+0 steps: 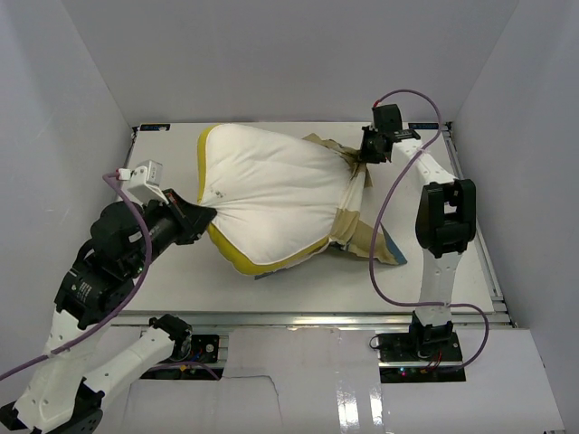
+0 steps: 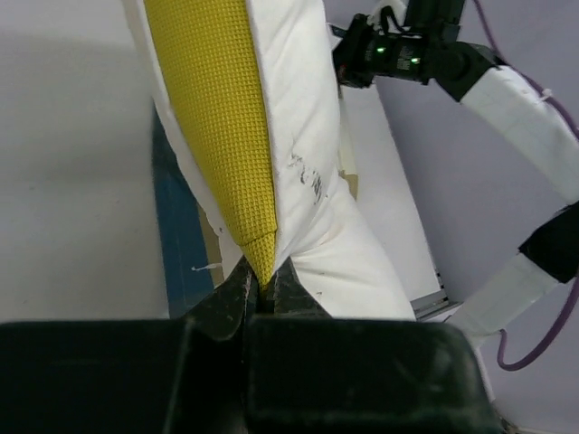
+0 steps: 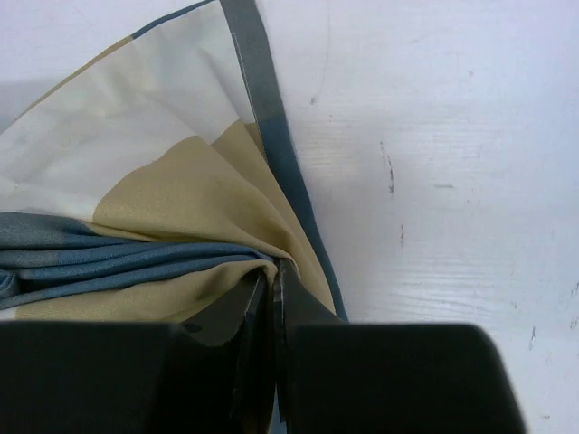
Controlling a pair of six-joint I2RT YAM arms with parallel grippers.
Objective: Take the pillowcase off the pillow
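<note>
The white pillow (image 1: 271, 194) with yellow piping hangs stretched over the middle of the table, mostly bare. The tan, blue and cream pillowcase (image 1: 357, 221) is bunched around its right end. My left gripper (image 1: 206, 215) is shut on the pillow's left yellow edge; in the left wrist view the jaws pinch the yellow piping (image 2: 260, 262). My right gripper (image 1: 366, 155) is shut on gathered pillowcase fabric (image 3: 172, 208) at the back right; the jaws clamp a tan fold, with the blue border beside them.
The white table (image 1: 163, 271) is boxed in by grey walls at the left, back and right. A metal rail (image 1: 308, 318) runs along the near edge. The right arm's purple cable (image 1: 380, 262) loops over the table's right side.
</note>
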